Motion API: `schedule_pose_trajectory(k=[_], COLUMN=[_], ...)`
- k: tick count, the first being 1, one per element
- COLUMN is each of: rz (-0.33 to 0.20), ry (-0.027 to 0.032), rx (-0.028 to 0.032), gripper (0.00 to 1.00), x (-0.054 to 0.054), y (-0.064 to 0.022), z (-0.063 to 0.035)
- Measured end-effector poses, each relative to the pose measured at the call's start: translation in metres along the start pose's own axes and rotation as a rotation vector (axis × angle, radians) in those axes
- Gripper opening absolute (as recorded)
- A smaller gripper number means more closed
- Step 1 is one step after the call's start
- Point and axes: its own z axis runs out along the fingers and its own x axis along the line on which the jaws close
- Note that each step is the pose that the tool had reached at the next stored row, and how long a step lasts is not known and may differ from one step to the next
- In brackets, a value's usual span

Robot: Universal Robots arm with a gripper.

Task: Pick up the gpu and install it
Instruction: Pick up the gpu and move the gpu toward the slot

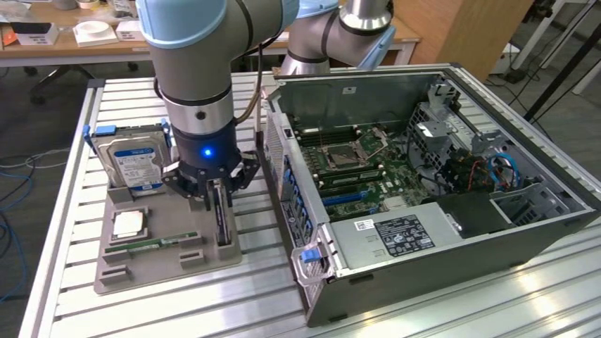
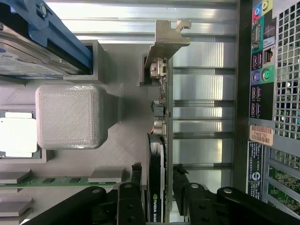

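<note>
1. The gpu (image 1: 224,229) stands on edge in a slot of the grey holder (image 1: 174,264). Read as a clock face in the exterior view, that slot is at the holder's 3 o'clock side. Standing upright leaves both flat faces free to be taken from above.
2. The end effector (image 1: 219,201) points straight down over the card. Its fingers (image 2: 136,176) are spread, one on each face of the cooler. A thin gap shows at each side, so nothing is pinched yet.
3. The grip is lined up on the cooler end, away from the silver bracket (image 2: 166,42), probably so that the bracket and the board's lower edge stay clear.
4. The hard drive (image 1: 134,163) stands in its own pocket at 10 o'clock from the end effector. The RAM stick (image 1: 155,244) stands on edge at 7 o'clock. Both are untouched.
5. The computer case (image 1: 526,232) lies on the bench (image 1: 188,310) at 3 o'clock, just beside the holder. Its side is open and the motherboard (image 1: 362,169) faces up, which makes the slots reachable from above.
</note>
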Motion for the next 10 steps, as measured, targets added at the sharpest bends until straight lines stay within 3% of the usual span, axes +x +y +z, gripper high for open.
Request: schedule_pose_trajectory(k=[5, 6, 10], rz=[0.000, 0.000, 0.000], ry=[0.0000, 0.0000, 0.0000], rx=[0.0000, 0.0000, 0.0000], gripper=[0.39, 0.32, 0.32], x=[0.0000, 0.0000, 0.0000], y=[0.0000, 0.0000, 0.0000], z=[0.0000, 0.0000, 0.0000])
